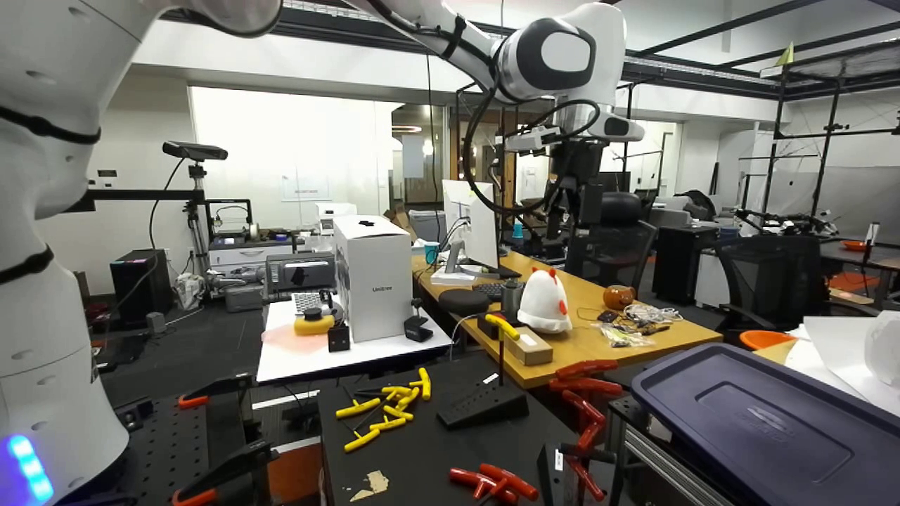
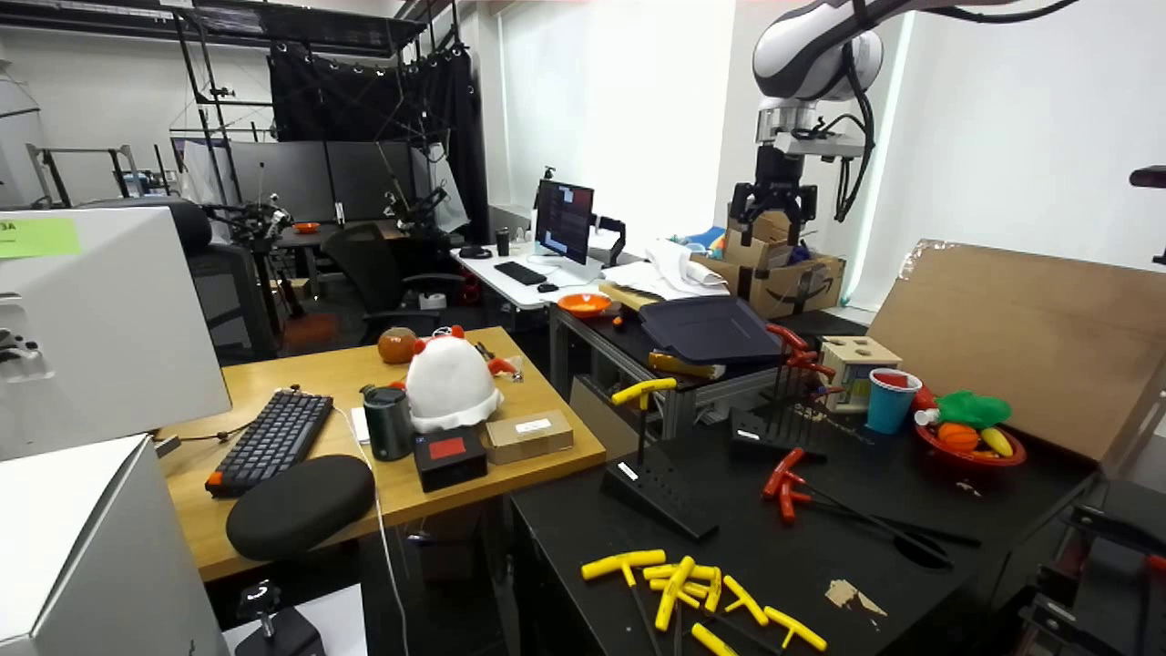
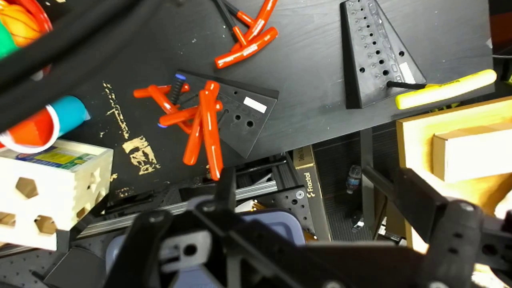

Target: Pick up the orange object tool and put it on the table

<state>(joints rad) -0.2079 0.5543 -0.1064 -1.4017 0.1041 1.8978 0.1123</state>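
In an exterior view, the gripper hangs high, perhaps for clearance. The wooden table, likely the goal, stands just beyond the black bench.

In an exterior view, two loose orange tools lie flat on that bench, held by nothing. A yellow tool stands upright because its shaft sits in a hole of a black block, probably to keep order.

In the wrist view, more orange tools crowd a matching stand, handles up, presumably for easy grasping. The gripper's fingers are wide apart, gripping nothing. Which orange tool is meant, I cannot tell.
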